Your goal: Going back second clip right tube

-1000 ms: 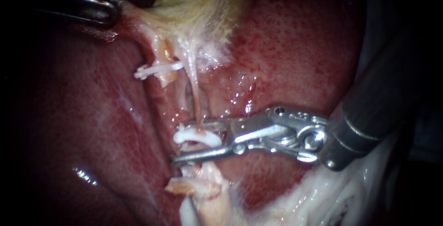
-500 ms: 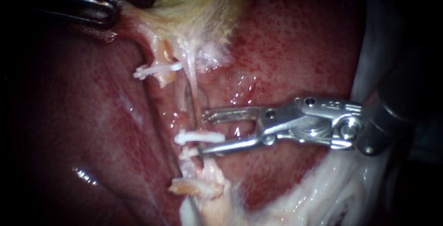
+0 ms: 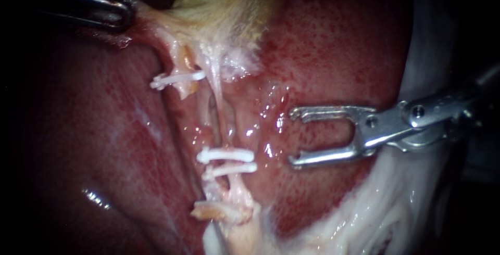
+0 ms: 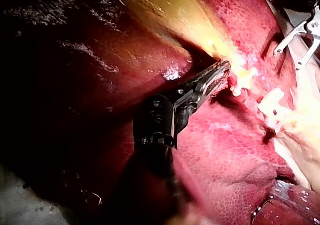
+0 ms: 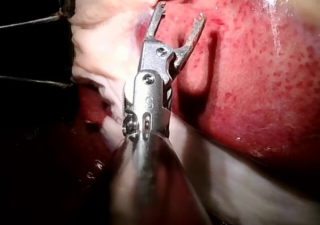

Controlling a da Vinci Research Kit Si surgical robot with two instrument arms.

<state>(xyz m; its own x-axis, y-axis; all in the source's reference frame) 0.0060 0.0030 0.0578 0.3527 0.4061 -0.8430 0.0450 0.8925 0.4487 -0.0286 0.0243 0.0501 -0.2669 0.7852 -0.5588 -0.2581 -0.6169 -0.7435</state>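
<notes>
Right instrument (image 3: pixel 292 137) has backed well clear of right tube (image 3: pixel 221 114) since a second ago; your jaws are apart, empty, over liver (image 3: pixel 333 52). Clip (image 3: pixel 225 155) sits on tube, long axis crosswise, just above lower clip (image 3: pixel 232 169). Your left instrument (image 3: pixel 122 13) has jaws clamped on gallbladder (image 3: pixel 224 5).

The right instrument (image 3: pixel 292 137) is bright silver steel with round screws; the left instrument (image 3: pixel 117 11) looks dark.

Only bed I see is liver (image 3: pixel 333 41), red and wet. Lying on it: yellowish gallbladder (image 3: pixel 224 5), pale tube (image 3: pixel 221 104), 1 upper clip (image 3: pixel 177 79), 2 lower clips (image 3: pixel 225 155) close together, white tissue (image 3: pixel 385 203) alongside.
</notes>
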